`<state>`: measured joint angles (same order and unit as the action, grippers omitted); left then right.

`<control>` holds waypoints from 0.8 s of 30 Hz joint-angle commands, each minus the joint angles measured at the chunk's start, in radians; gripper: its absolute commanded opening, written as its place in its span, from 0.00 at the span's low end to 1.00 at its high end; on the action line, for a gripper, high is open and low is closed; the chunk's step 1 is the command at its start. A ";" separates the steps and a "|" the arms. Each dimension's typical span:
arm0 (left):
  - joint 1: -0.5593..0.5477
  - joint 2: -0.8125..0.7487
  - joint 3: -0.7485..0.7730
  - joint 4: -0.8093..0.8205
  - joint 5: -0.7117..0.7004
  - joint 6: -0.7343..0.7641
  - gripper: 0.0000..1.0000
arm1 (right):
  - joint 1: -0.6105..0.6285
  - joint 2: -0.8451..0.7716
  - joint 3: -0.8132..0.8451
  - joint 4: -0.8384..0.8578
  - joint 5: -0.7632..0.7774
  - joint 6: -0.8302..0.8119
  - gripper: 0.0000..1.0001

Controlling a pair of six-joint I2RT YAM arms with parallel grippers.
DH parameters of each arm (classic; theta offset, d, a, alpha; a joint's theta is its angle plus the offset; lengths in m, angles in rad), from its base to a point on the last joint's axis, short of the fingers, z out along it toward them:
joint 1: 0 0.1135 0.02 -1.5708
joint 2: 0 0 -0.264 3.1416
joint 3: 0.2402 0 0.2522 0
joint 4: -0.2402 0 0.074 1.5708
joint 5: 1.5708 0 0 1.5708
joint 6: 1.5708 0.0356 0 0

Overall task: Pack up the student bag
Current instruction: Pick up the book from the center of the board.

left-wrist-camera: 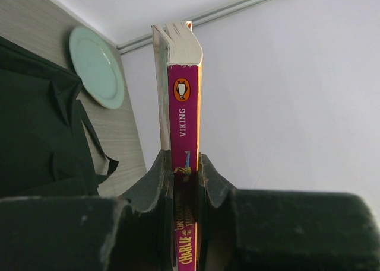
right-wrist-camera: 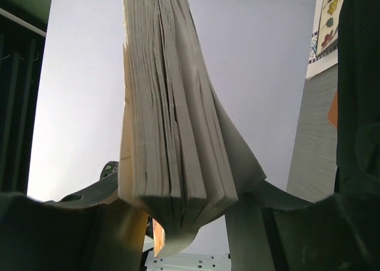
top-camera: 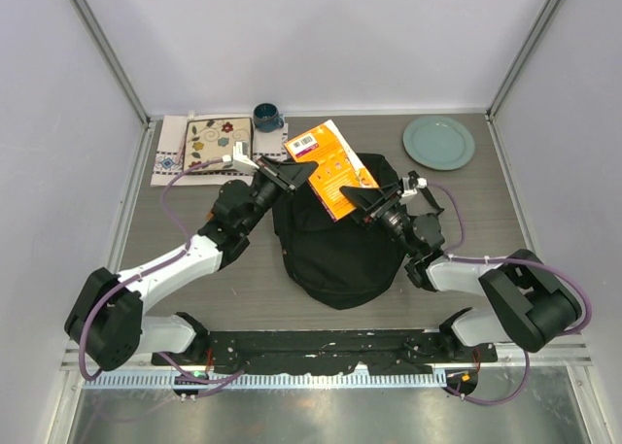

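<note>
The left gripper (left-wrist-camera: pixel 184 164) is nearly closed on the magenta spine of an orange paperback book (top-camera: pixel 330 167). "VIKING" and a penguin logo read clearly beyond its fingers, "CHARLIE" between them, the rest cut off. The right gripper (right-wrist-camera: pixel 184 209), partly open, is letting go of the book's splayed, rough page edges. Directly beneath both grippers lies the soft black fabric backpack (top-camera: pixel 335 255), its opening hidden.
</note>
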<state>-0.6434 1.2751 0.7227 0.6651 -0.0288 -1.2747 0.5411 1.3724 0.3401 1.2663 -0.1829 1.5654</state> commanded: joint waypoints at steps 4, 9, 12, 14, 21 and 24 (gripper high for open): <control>-0.007 -0.043 0.014 0.082 0.024 0.000 0.00 | 0.000 -0.122 -0.009 0.130 0.046 -0.059 0.77; -0.007 -0.030 0.023 0.076 0.024 0.003 0.00 | 0.000 -0.249 -0.010 -0.076 0.069 -0.129 0.83; -0.007 -0.002 0.056 0.076 0.061 -0.005 0.00 | 0.000 -0.337 -0.001 -0.206 0.091 -0.182 0.86; -0.007 0.015 0.073 0.077 0.087 -0.012 0.00 | 0.000 -0.375 0.014 -0.284 0.100 -0.223 0.88; -0.009 0.035 0.075 0.128 0.118 -0.045 0.00 | 0.000 -0.343 0.103 -0.328 0.062 -0.243 0.89; -0.007 0.040 0.090 0.117 0.132 -0.043 0.00 | 0.000 -0.320 0.108 -0.254 0.040 -0.232 0.82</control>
<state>-0.6468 1.3151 0.7544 0.6960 0.0532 -1.3087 0.5411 1.0351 0.3965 0.9165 -0.1249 1.3563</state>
